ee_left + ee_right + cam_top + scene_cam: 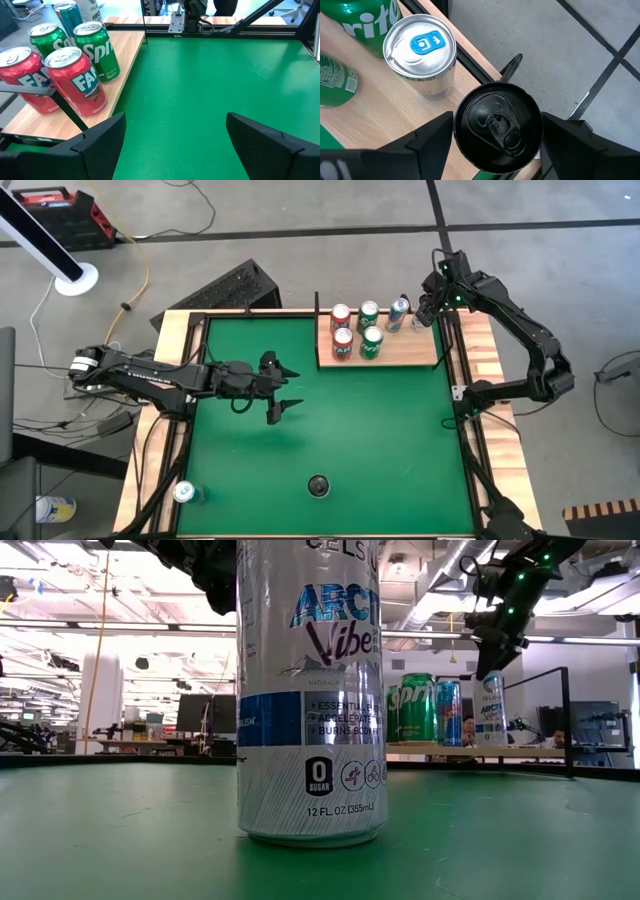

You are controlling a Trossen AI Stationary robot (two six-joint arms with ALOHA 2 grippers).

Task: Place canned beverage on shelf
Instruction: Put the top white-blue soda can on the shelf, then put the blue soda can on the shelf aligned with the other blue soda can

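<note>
The light-wood shelf (400, 358) stands at the table's far right. On it stand two red cans (342, 340), two green cans (371, 340) and a silver can with a blue tab (420, 47). My right gripper (497, 135) is at the shelf's far right corner, next to a black post (512, 65), opening around a silver can with a black top (497, 125). My left gripper (285, 390) is open and empty over the green table, left of the shelf. My right gripper has the black-topped silver can between its two fingers, one on each side of the can's wall just under the top rim (457, 131). The fingers point down from above. The can is upright, top up. Its base rests on the shelf.
Another silver can (185, 493) stands at the table's near left corner. A tall silver can with a black top stands near the near edge. The same can (310, 690) fills the low view. Open green table lies between my left gripper and the shelf.
</note>
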